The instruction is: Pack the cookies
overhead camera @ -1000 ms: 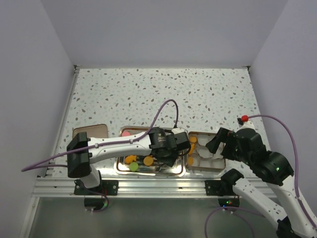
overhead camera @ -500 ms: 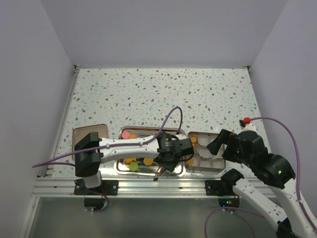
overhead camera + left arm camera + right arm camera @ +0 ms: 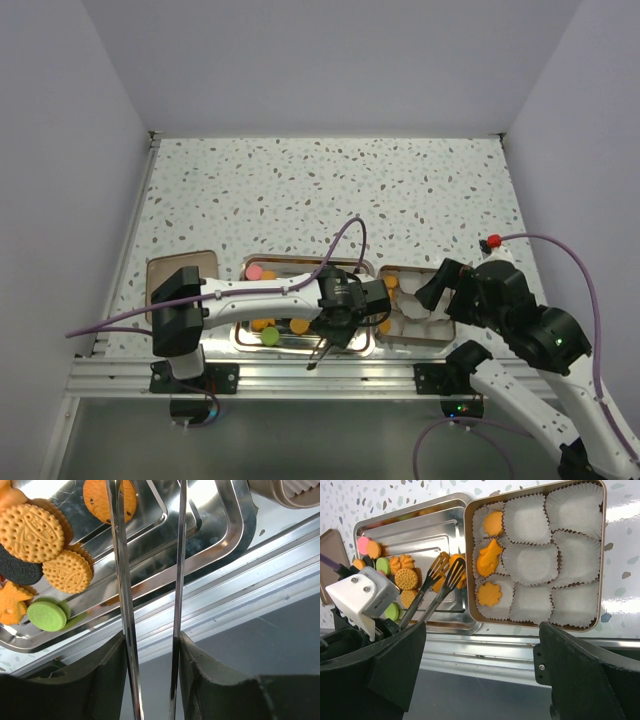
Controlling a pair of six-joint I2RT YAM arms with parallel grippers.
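Several cookies (image 3: 406,579), mostly orange with pink and green discs, lie in a steel tray (image 3: 415,522). They also show in the left wrist view (image 3: 31,532). Three orange cookies (image 3: 487,559) sit in white paper cups in the left column of the tan box (image 3: 604,540); the other cups are empty. My left gripper (image 3: 348,312) (image 3: 151,645) is shut on metal tongs (image 3: 437,582) (image 3: 120,570). Their slotted tips are slightly apart over an orange cookie (image 3: 456,581) at the tray's right end. My right gripper (image 3: 447,292) (image 3: 482,630) is open and empty above the box's near edge.
A brown lid (image 3: 182,268) lies left of the tray. An aluminium rail (image 3: 300,375) runs along the table's near edge, just below tray and box. Walls close in the left, right and far sides. The speckled tabletop (image 3: 330,190) stretches behind.
My left wrist has dropped toward the near rail and turned, so the tongs' tail now points over the rail. More of the tray's left end shows. The right arm barely shifted.
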